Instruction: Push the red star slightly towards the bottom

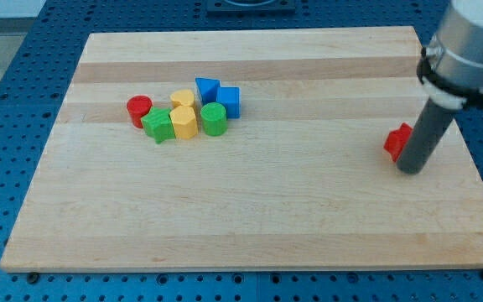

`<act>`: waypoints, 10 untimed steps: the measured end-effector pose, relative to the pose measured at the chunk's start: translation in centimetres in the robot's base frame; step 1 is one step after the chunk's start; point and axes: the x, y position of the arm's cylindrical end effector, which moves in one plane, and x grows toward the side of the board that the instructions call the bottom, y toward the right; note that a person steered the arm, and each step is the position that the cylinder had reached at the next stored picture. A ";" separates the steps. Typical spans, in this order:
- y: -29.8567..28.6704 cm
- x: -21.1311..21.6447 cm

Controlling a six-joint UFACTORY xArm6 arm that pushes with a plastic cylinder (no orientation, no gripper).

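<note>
The red star (397, 141) lies on the wooden board (250, 210) near the view's right edge, partly hidden behind the dark rod. My tip (410, 169) rests on the board just right of and slightly below the star, touching or almost touching it; I cannot tell which.
A cluster sits at the view's upper left: a red cylinder (139, 109), a green star (158, 125), a yellow hexagon (184, 122), another yellow block (183, 99), a green cylinder (214, 119), a blue triangle (207, 88) and a blue cube (229, 101). The board's right edge is close to the rod.
</note>
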 end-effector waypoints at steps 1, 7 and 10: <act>-2.5 -1.8; -6.3 3.0; -8.7 3.1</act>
